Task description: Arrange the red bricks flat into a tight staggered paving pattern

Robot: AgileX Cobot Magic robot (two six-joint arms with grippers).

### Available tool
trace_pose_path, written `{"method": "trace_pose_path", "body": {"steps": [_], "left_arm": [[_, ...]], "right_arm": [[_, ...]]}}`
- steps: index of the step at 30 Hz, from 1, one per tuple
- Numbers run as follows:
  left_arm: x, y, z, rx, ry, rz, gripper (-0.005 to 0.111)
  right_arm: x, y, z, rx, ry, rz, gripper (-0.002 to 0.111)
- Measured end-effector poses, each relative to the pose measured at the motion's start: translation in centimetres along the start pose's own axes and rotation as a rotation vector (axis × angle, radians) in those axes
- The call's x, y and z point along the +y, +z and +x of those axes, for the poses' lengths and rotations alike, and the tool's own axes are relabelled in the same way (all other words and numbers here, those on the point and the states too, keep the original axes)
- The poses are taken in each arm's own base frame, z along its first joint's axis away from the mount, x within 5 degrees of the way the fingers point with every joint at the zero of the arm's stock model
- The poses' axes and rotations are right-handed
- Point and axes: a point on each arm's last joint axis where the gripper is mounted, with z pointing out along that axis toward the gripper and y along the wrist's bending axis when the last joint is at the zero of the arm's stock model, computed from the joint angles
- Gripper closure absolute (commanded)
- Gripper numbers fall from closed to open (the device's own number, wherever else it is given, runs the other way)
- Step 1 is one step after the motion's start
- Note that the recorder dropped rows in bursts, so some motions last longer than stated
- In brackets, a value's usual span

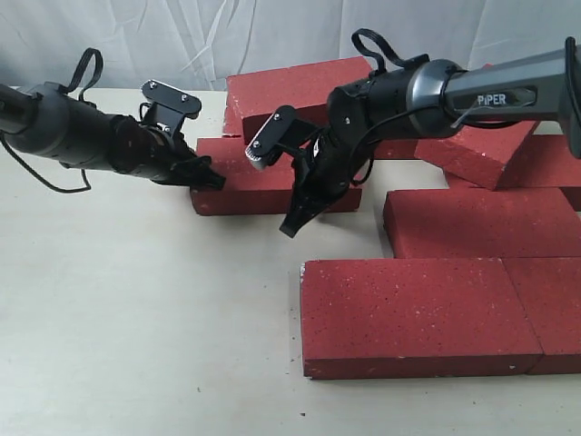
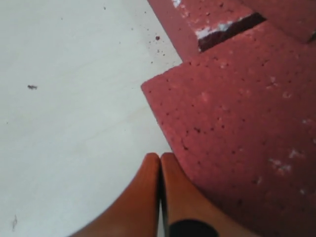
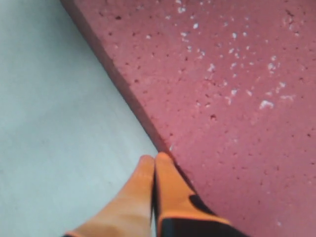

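Red bricks (image 1: 418,313) lie on a pale table (image 1: 136,318), most of them flat. One brick (image 1: 241,191) sits between the two grippers. The left gripper (image 1: 213,180), its orange fingers (image 2: 143,197) pressed together and holding nothing, meets the brick's end corner. The right gripper (image 1: 292,222), its tips likewise pressed together and empty, points down at the brick's long edge. A tilted brick (image 1: 481,150) leans behind the right arm.

The exterior camera looks down at a slant across the table (image 1: 136,345) toward the curtain (image 1: 182,36), at medium range. Each wrist camera faces along its own gripper, the left gripper (image 2: 159,159) and the right gripper (image 3: 154,160), very close to the surface. All three views share one brick (image 1: 250,193) (image 2: 237,128) (image 3: 222,98).
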Motion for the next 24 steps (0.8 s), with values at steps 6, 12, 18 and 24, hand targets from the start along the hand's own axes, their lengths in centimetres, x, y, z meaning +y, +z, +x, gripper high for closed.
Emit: {"method": "trace_pose_path", "body": {"steps": [6,12,18,24], "left_arm": [[-0.8,0.0,-0.5,-0.032,0.014,0.005,0.107],[-1.1,0.0,-0.6,-0.041,0.02,0.009,0.107],[-1.2,0.3,-0.3,-0.041,0.021,0.008,0.107],[-1.2,0.8,0.1,-0.034,0.022,0.007,0.107]], "right_arm": [[-0.4,-0.4,0.3,0.027,0.003,0.007,0.109],[-0.4,-0.5,0.4,0.041,-0.004,0.007,0.109],[-0.6,-1.4,0.8,0.085,-0.022,0.013,0.109],[-0.8,-1.8,0.9,0.108,-0.009,0.03,0.109]]}}
